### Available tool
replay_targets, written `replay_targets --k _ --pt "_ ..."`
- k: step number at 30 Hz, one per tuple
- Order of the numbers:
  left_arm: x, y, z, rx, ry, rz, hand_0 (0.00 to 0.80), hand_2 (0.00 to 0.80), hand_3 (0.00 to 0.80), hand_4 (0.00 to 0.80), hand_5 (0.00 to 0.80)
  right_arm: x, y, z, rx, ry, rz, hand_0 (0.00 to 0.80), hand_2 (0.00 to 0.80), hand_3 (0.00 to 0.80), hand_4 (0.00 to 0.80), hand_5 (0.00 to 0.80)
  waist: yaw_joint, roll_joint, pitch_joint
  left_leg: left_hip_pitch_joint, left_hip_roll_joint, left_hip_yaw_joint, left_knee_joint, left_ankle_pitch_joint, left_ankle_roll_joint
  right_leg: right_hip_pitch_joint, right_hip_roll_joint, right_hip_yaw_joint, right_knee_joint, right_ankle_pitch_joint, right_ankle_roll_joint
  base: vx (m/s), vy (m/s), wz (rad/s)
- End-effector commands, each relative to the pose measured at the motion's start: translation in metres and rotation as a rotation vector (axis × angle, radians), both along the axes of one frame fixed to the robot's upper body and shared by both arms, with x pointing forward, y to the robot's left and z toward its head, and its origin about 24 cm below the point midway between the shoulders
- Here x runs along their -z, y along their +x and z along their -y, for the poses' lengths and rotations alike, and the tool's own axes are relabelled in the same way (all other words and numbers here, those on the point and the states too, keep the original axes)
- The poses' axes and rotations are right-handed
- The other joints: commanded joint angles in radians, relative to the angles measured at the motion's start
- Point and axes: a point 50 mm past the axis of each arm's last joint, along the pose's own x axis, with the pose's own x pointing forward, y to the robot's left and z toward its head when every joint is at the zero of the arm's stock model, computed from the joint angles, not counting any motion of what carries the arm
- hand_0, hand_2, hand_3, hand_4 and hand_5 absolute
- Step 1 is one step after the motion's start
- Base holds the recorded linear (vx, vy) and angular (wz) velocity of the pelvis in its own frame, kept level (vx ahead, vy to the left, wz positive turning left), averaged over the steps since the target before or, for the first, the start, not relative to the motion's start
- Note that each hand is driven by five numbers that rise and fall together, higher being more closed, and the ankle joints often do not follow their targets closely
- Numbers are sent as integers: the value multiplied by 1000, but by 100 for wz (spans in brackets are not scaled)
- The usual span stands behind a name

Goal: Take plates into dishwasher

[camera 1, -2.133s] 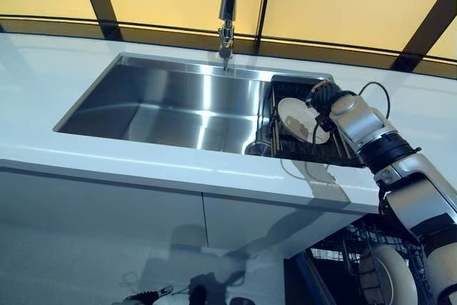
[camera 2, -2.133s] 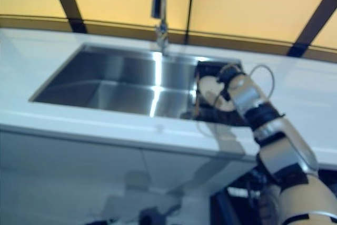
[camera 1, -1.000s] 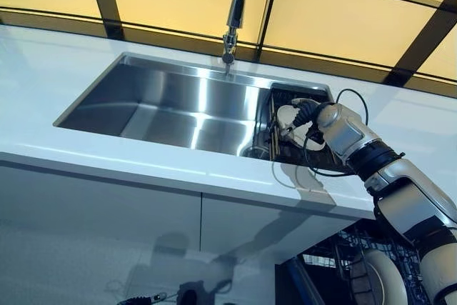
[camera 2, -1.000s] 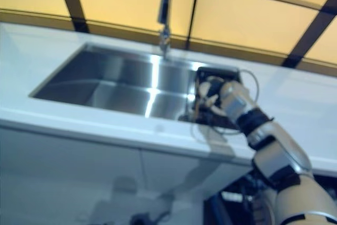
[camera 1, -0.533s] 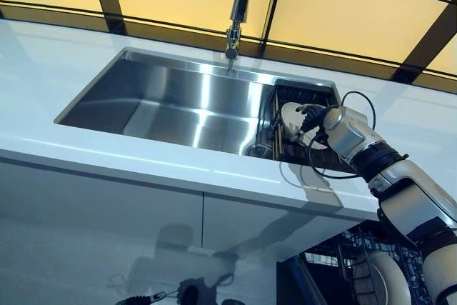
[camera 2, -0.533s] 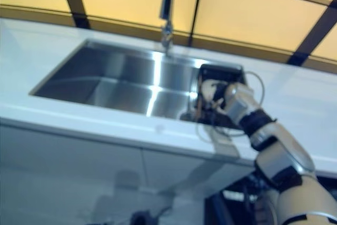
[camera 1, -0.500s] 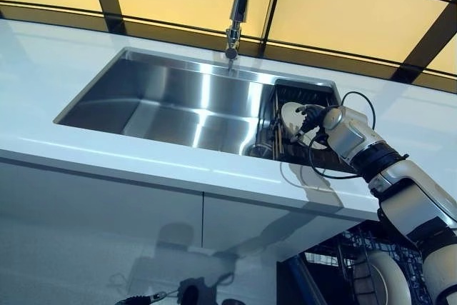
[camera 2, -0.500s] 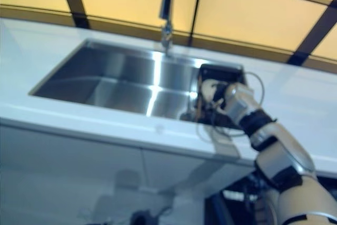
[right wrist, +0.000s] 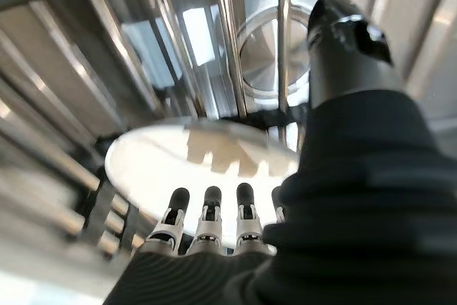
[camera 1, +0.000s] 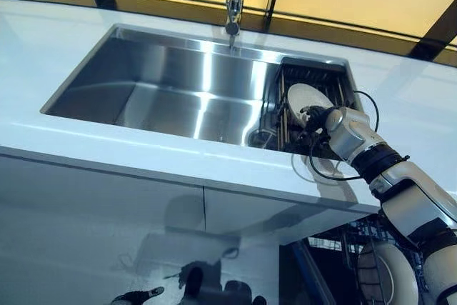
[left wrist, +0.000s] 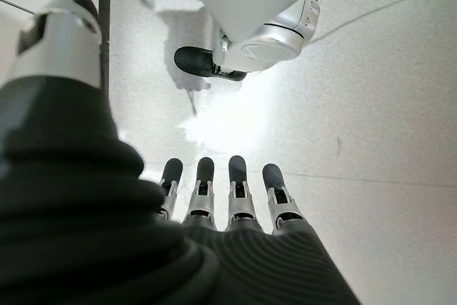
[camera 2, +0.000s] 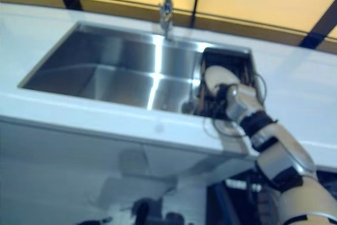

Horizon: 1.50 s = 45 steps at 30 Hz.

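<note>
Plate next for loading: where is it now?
The plate stands in the dark rack at the sink's right end, by the right robot hand.

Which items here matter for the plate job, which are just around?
Job:
white plate, upright in the dish rack
right hand, open by that plate
dishwasher rack, one plate already loaded

Around:
sink
faucet
left hand, idle
</note>
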Motion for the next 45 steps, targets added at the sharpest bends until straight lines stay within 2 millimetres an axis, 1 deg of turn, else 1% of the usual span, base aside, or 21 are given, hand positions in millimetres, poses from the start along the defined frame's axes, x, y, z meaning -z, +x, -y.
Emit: replay_targets --k 1,3,7,9,10,13,16,17,18,19,20,21,24,27,28,32,38,41,45 --pt "-6 15 3 35 4 33 0 0 0 0 0 -30 0 12 41 -149 103 0 0 0 0 0 4 -9 19 16 -22 24 -3 -57 34 -82 -50 28 30 76 53 -81 59 0" --pt "-6 19 7 33 -14 43 0 0 0 0 0 -32 1 11 58 -156 126 0 0 0 0 0 5 5 35 -3 -24 24 -3 -52 33 -100 -50 28 32 76 50 -94 58 -1" --pt "-7 23 12 26 -38 54 0 0 0 0 0 -36 2 11 86 -160 157 0 0 0 0 0 5 21 53 -22 -26 24 -3 -45 32 -121 -48 25 35 76 46 -75 48 -2" --pt "-6 25 17 23 -57 60 0 0 0 0 0 -40 3 16 143 -172 191 0 0 0 0 0 7 35 65 -36 -28 24 -2 -40 30 -136 -49 20 38 75 42 -67 60 -1" --pt "-6 25 17 23 -59 61 0 0 0 0 0 -41 3 16 148 -174 196 0 0 0 0 0 8 37 66 -37 -28 25 -2 -40 30 -137 -49 19 38 74 42 -61 63 1" --pt "-5 26 23 28 -85 63 0 0 0 0 0 -54 2 28 252 -200 273 0 0 0 0 0 12 60 75 -54 -34 25 -2 -35 30 -157 -52 13 43 71 37 -59 70 1" --pt "-4 27 25 32 -93 64 0 0 0 0 0 -59 1 31 296 -206 299 0 0 0 0 0 15 69 76 -62 -36 24 -2 -32 29 -165 -52 10 45 70 35 -34 39 1" --pt "-3 27 27 37 -103 65 0 0 0 0 0 -66 0 36 337 -202 322 75 75 75 75 75 17 80 78 -69 -39 23 -2 -29 29 -171 -52 7 45 70 34 -38 50 4" --pt "-3 27 28 42 -108 64 0 0 0 0 0 -70 -1 39 357 -211 334 254 254 254 254 254 18 86 78 -72 -41 23 -2 -26 29 -174 -52 4 46 70 33 -41 55 4" --pt "-3 26 28 43 -109 64 0 0 0 0 0 -72 -2 39 362 -212 338 254 254 254 254 254 18 88 78 -73 -41 23 -2 -26 29 -175 -52 4 46 70 33 -32 53 2" --pt "-3 26 28 49 -117 65 0 0 0 0 0 -78 -3 43 391 -226 362 562 562 562 562 562 19 96 77 -79 -43 23 -2 -24 28 -181 -53 4 46 69 32 -31 56 0" --pt "-2 25 29 52 -123 64 0 0 0 0 0 -82 -4 45 406 -247 388 800 800 800 800 800 20 102 76 -82 -45 22 -2 -23 28 -185 -54 3 47 69 31 -35 71 0" --pt "0 22 30 62 -136 63 0 0 0 0 0 -93 -8 52 440 -286 442 800 800 800 800 800 22 117 72 -87 -49 20 -3 -20 27 -192 -58 -3 48 68 31 -18 51 0" --pt "1 21 31 72 -140 62 0 0 0 0 0 -98 -9 56 447 -315 480 800 800 800 800 800 24 122 68 -89 -52 19 -4 -20 28 -194 -60 -5 47 68 30 -12 18 2" --pt "1 20 30 81 -139 61 0 0 0 0 0 -100 -11 60 460 -323 501 800 800 800 800 800 26 125 64 -89 -53 18 -4 -20 29 -194 -62 -9 48 67 30 -7 6 3" --pt "2 17 27 101 -137 66 0 0 0 0 0 -104 -13 66 469 -325 542 800 800 800 800 800 29 128 53 -85 -55 17 -4 -23 29 -192 -66 -18 49 65 31 -1 1 1" --pt "1 15 22 115 -128 64 0 0 0 0 0 -107 -13 67 428 -302 591 800 800 800 800 800 22 124 34 -66 -53 23 -4 -33 30 -180 -67 -16 49 63 33 5 2 2" --pt "1 14 21 114 -124 59 0 0 0 0 0 -107 -12 66 403 -233 609 800 800 800 800 800 15 119 24 -54 -51 26 -4 -39 30 -172 -67 -12 49 62 35 10 -1 0" --pt "0 13 16 103 -114 48 0 0 0 0 0 -111 -12 61 331 -80 626 800 800 800 800 800 -2 108 2 -30 -45 39 -4 -49 28 -153 -66 -2 45 60 36 42 1 1"
